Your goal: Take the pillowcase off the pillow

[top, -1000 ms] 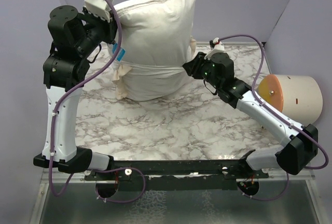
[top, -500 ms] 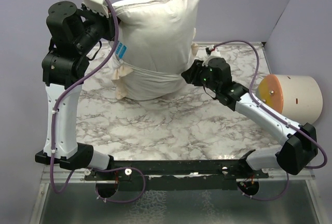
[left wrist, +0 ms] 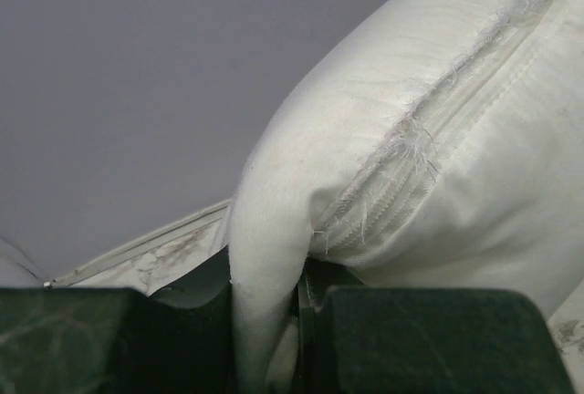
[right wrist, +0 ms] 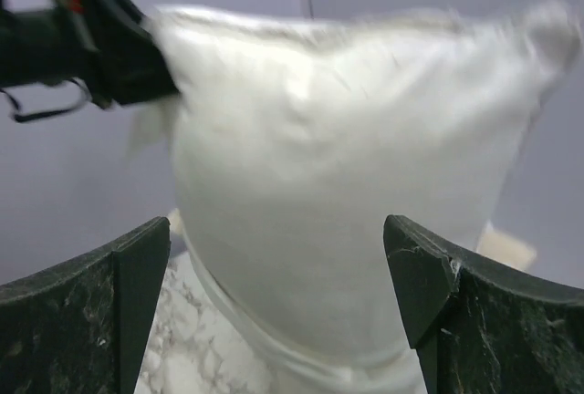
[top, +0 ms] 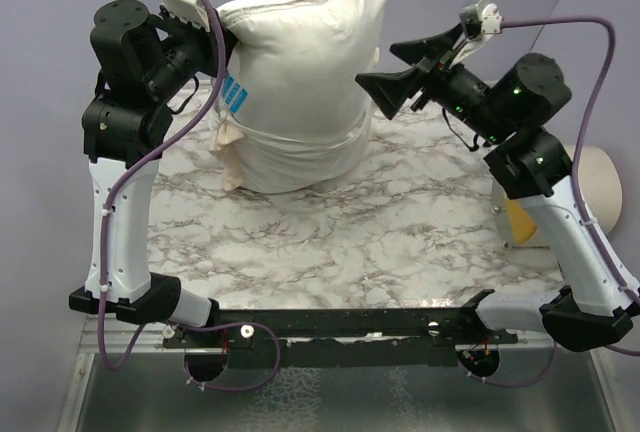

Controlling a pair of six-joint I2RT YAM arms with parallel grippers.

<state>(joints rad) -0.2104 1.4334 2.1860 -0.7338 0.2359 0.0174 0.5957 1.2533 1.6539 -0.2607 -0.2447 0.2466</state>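
Note:
The pillow [top: 300,62] stands on end at the back of the table, plump and white. My left gripper [top: 215,34] is shut on its upper left corner [left wrist: 265,257], the fabric pinched between the jaws. The pillowcase [top: 290,157] is bunched round the pillow's lower part, white inner face out, with cream trim at the left. My right gripper [top: 375,65] hangs wide open in the air just right of the pillow, holding nothing. In the right wrist view the pillow [right wrist: 347,157] fills the gap between the jaws, the pillowcase band [right wrist: 274,357] shows below, and the left gripper [right wrist: 119,57] is at the top left.
The marble table [top: 350,242] has purple walls on three sides. A cream cylinder with an orange end [top: 595,172] lies at the right edge, partly behind the right arm.
My right gripper has let go at the pillow's lower right, opened wide and risen to the height of the left gripper. The left gripper has kept its hold and hardly moved.

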